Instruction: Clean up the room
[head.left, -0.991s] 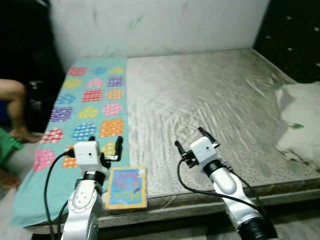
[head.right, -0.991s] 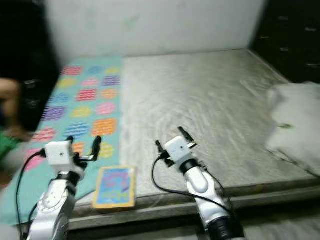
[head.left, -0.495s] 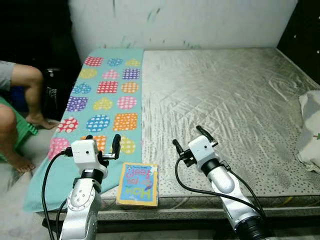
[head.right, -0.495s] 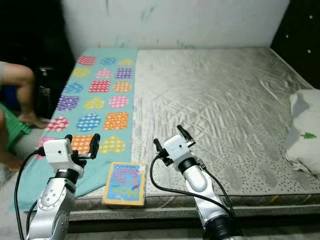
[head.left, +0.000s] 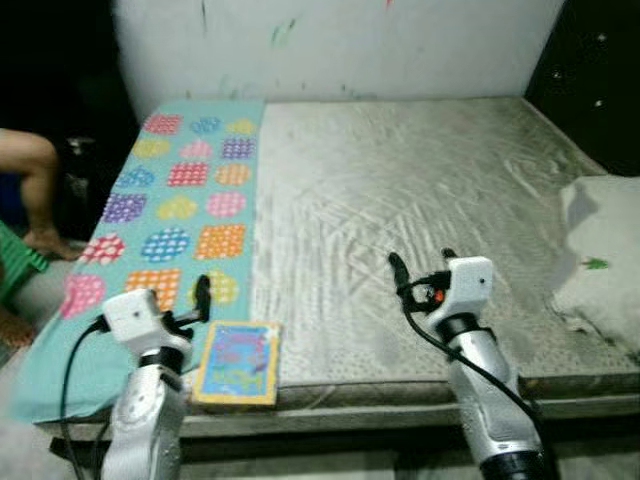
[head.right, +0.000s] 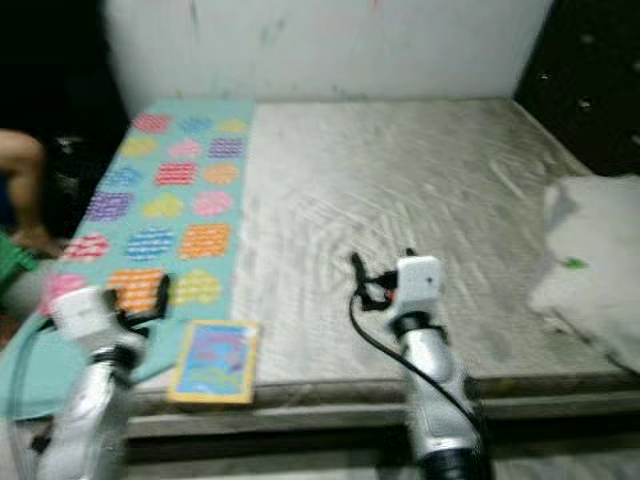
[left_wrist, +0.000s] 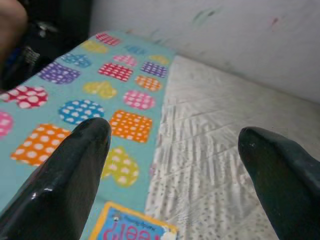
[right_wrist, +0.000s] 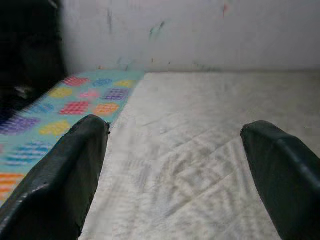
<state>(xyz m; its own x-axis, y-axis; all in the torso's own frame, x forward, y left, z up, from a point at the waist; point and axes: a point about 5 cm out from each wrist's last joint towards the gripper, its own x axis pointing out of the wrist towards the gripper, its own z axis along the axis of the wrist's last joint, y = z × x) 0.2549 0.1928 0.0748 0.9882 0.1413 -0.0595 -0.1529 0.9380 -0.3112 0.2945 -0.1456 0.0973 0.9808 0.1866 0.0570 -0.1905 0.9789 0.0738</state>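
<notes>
Both arms raised, forearms upright at bed (head.left: 400, 200) front edge. Left tool (left_wrist: 175, 165) wide open, empty, just beside book (head.left: 237, 362). Right tool (right_wrist: 175, 165) wide open, empty, over bare mattress, well apart from book.

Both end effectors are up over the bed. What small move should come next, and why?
Probably lower the left end effector toward the book. The book lies flat at the mattress edge, just beside that open end effector. The right end effector is farther off, open over bare mattress.
</notes>
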